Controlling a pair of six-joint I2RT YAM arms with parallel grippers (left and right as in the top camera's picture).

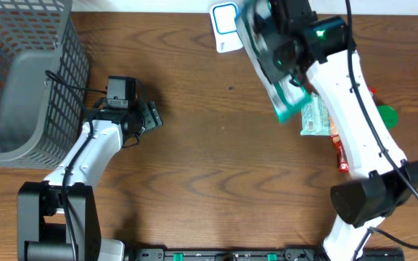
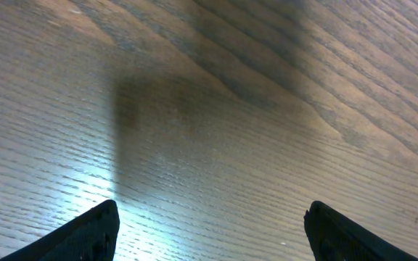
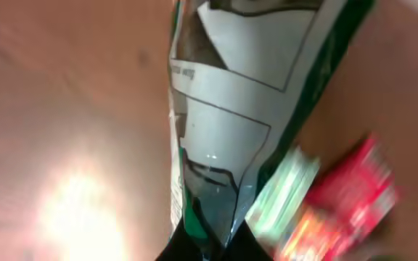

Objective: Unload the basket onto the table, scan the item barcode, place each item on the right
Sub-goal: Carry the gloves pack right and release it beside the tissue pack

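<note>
A green and white snack bag (image 1: 284, 100) hangs above the table at the back right, and my right gripper (image 1: 270, 45) is shut on its upper end. In the right wrist view the bag (image 3: 231, 123) stretches away from the pinched fingertips of my right gripper (image 3: 210, 245), showing white printed panels; no barcode is legible. My left gripper (image 1: 148, 116) rests low over bare wood at the left, open with nothing between its fingers (image 2: 99, 230). In its own view my left gripper (image 2: 210, 212) sees only the table top.
A grey mesh basket (image 1: 27, 43) stands at the back left. A pale green packet (image 1: 314, 117), a red packet (image 1: 339, 149) and a green round object (image 1: 387, 114) lie under my right arm. A white and blue card (image 1: 224, 22) sits at the back edge.
</note>
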